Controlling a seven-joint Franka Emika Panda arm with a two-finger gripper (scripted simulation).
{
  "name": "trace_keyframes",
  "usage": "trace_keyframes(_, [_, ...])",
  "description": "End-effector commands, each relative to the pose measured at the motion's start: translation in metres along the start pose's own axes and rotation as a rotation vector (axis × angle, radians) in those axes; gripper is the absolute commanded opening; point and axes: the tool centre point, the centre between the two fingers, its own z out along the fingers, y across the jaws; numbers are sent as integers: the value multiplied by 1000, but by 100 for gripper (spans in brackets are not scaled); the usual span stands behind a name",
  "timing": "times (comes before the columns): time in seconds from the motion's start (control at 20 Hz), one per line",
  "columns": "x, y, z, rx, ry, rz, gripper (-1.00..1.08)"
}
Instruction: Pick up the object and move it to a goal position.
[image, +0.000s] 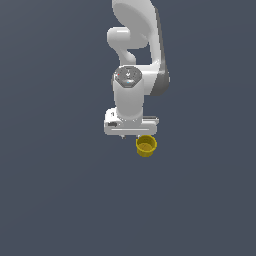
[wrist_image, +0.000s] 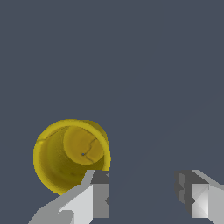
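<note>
The small mustard-yellow, bucket-shaped cup (image: 146, 146) stood upright on the plain dark grey-blue table (image: 55, 200), its mouth open upward. In the wrist view the cup (wrist_image: 70, 156) showed a thin bright rim, tapering inner walls and a rounded base with a faint crack-like line across it.

The white hand (image: 131, 134) of the arm hung by the cup's far edge; in the exterior view the cup sat just below the hand's body, towards the exterior view's right of its centre. Whether hand and cup touched could not be judged from that view.

In the wrist view the hand (wrist_image: 142, 192) had its two fingers spread wide, with bare table showing between them. One grey-tipped finger (wrist_image: 99, 194) overlapped the cup's rim in the picture; the other finger (wrist_image: 192, 197) stood well apart from the cup. The cup lay outside the gap between the fingers, not within it. Nothing was gripped.

The white jointed arm (image: 132, 45) rose behind the hand, beyond the cup.
</note>
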Motion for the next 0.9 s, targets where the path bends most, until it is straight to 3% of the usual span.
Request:
trace_keyframes(0.0, [-1,-2,2,9,0,28,28])
trace_keyframes(0.4, [-10,-14,15,62,0,201,28])
trace_keyframes(0.85, [-26,-31,37,141,-15,521,28])
